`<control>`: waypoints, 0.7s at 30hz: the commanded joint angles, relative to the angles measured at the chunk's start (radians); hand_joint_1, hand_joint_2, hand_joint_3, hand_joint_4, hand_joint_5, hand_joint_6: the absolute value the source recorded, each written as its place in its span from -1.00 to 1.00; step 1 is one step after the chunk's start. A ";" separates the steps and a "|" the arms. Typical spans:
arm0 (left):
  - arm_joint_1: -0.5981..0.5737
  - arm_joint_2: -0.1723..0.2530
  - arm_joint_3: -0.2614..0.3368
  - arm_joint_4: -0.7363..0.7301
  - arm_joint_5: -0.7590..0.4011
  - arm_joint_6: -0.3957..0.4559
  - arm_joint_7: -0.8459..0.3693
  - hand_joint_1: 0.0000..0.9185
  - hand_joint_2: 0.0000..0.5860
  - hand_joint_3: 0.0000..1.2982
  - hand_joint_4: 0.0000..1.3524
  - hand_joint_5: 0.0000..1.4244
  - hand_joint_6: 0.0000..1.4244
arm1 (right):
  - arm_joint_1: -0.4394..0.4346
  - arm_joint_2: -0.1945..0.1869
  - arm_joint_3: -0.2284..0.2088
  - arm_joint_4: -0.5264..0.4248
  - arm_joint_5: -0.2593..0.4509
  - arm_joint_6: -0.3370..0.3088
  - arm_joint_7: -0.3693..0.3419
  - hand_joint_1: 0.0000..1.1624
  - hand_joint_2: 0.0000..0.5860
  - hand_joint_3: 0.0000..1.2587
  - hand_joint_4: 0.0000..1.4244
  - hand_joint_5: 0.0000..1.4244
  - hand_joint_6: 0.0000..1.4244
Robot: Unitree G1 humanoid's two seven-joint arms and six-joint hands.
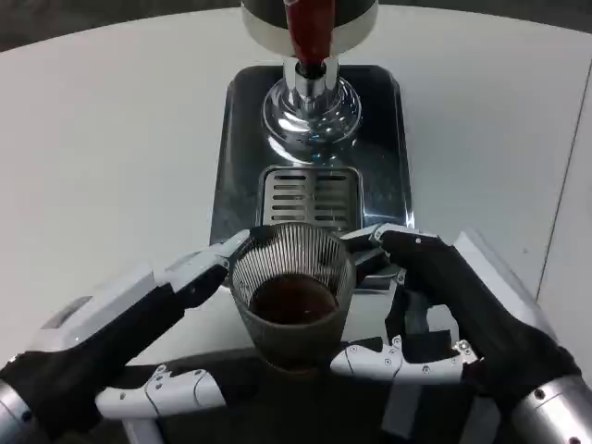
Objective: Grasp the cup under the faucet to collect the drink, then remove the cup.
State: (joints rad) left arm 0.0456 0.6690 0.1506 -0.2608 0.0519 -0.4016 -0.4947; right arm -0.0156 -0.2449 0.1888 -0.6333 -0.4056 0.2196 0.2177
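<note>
A ribbed clear glass cup [294, 294] with dark drink in its lower part is held up in the air in front of the dispenser's drip grate [310, 196]. My right hand [435, 305] wraps the cup's right side, with a white finger across its front base. From the left, the fingers of my left hand [153, 319] touch the cup's rim side. The faucet [310, 42], chrome with a red lever, rises at the top centre, well behind the cup.
The dispenser's shiny steel base tray [240, 139] sits on the white table [102, 139]. A table seam runs down the right side. Open tabletop lies to the left and far right.
</note>
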 commanded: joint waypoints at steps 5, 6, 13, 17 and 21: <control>0.065 -0.022 0.007 -0.075 0.034 0.045 0.020 -1.00 -0.77 -1.00 -1.00 -1.00 -1.00 | 0.045 0.019 0.028 -0.062 -0.005 0.004 -0.003 0.72 -0.22 0.43 0.45 0.58 0.79; 0.068 -0.024 0.008 -0.081 0.040 0.051 0.023 -1.00 -0.76 -1.00 -1.00 -1.00 -1.00 | 0.049 0.020 0.031 -0.063 -0.006 0.005 -0.003 0.72 -0.23 0.43 0.45 0.59 0.79; 0.065 -0.037 0.000 -0.099 0.069 0.083 0.036 -1.00 -0.76 -1.00 -1.00 -1.00 -1.00 | 0.063 0.023 0.036 -0.073 -0.013 0.008 -0.001 0.72 -0.24 0.43 0.45 0.58 0.79; 0.064 -0.048 -0.003 -0.109 0.071 0.096 0.033 -1.00 -0.76 -1.00 -1.00 -1.00 -1.00 | 0.073 0.023 0.033 -0.082 -0.011 0.011 0.002 0.72 -0.24 0.43 0.45 0.59 0.79; 0.064 -0.052 -0.003 -0.111 0.073 0.101 0.030 -1.00 -0.76 -1.00 -1.00 -1.00 -1.00 | 0.081 0.023 0.033 -0.089 -0.012 0.014 0.002 0.72 -0.24 0.43 0.45 0.58 0.79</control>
State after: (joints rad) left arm 0.0960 0.6222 0.1478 -0.3649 0.1229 -0.3116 -0.4709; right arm 0.0545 -0.2346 0.2175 -0.6774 -0.4291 0.2416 0.2203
